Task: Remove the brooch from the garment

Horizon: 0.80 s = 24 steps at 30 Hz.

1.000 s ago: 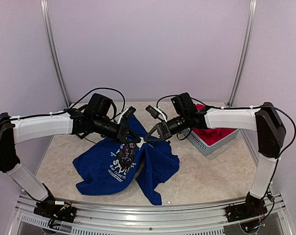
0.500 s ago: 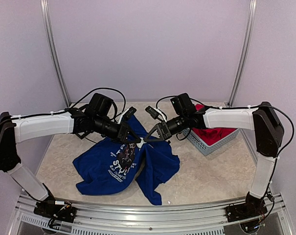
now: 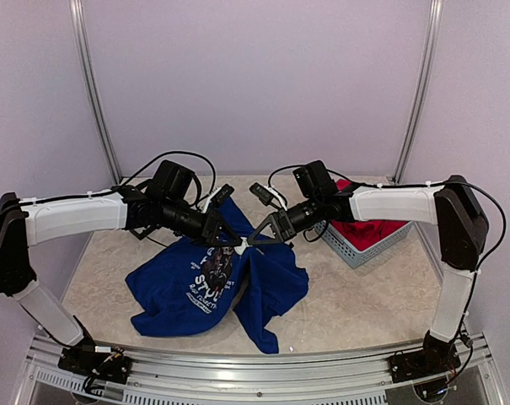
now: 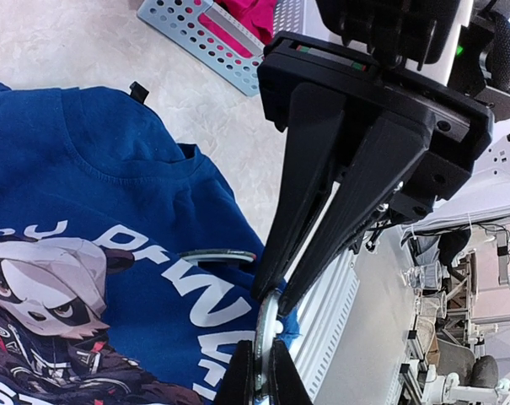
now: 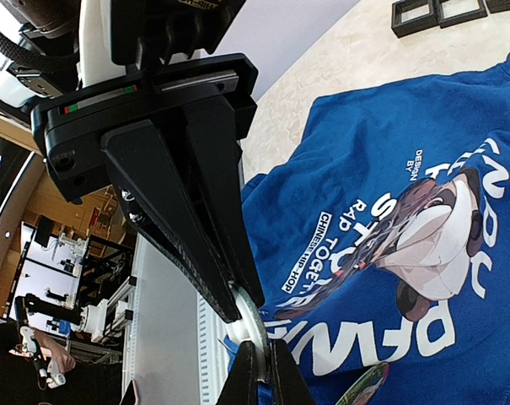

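Left wrist view: left fingers and right fingers both clamp shut on the brooch. The garment lies beneath.

Blue T-shirt and brooch at mid-counter

The royal-blue shirt lies rumpled, its white-lettered cartoon print facing up, one fold raised to a peak. There, the curved silvery brooch sits on the raised cloth, pinched by both arms' fingers.

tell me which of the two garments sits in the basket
The red garment, bunched inside the grey basket on the right; the blue T-shirt lies on the table instead.
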Available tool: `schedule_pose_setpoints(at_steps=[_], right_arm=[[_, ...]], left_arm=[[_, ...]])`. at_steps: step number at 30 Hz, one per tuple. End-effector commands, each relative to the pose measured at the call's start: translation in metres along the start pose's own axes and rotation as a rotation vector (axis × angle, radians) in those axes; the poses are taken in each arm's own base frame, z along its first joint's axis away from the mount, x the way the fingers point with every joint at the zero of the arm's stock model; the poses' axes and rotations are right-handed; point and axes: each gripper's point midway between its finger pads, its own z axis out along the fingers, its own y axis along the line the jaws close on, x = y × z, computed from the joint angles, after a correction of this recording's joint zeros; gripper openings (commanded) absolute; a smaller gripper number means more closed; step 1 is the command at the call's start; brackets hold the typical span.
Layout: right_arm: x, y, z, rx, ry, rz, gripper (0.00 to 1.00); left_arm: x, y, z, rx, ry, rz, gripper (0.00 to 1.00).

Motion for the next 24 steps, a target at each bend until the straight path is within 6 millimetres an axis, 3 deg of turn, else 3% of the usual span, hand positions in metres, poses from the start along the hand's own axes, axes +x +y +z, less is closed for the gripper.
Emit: schedule_pose_setpoints(at_steps=[1,2,3,6,7,11,19,24], right_arm=[[-0.009,0.011,0.006,-0.006,-0.016,-0.035,0.0],[-0.009,0.011,0.005,0.003,-0.024,-0.039,0.0],[-0.011,0.01,0.004,0.018,-0.033,-0.043,0.0],[-0.015,0.004,0.0,0.082,-0.063,-0.058,0.0],[-0.017,0.002,-0.003,0.111,-0.078,-0.065,0.0],[-0.026,-0.004,-0.012,0.211,-0.13,-0.086,0.0],[-0.037,-0.012,-0.032,0.399,-0.195,-0.146,0.0],[-0.035,-0.013,-0.036,0.437,-0.199,-0.155,0.0]], left_arm=[[-0.015,-0.009,0.003,0.024,-0.041,0.063,0.0],[-0.015,-0.008,0.003,0.02,-0.043,0.063,0.0],[-0.015,-0.007,0.002,0.013,-0.046,0.061,0.08],[-0.013,-0.002,0.001,-0.012,-0.055,0.058,0.56],[-0.011,0.001,0.0,-0.023,-0.06,0.058,0.67],[-0.002,0.009,0.0,-0.071,-0.083,0.075,0.85],[0.02,0.012,0.019,-0.144,-0.037,0.124,0.88],[0.019,0.013,0.026,-0.138,-0.023,0.122,0.58]])
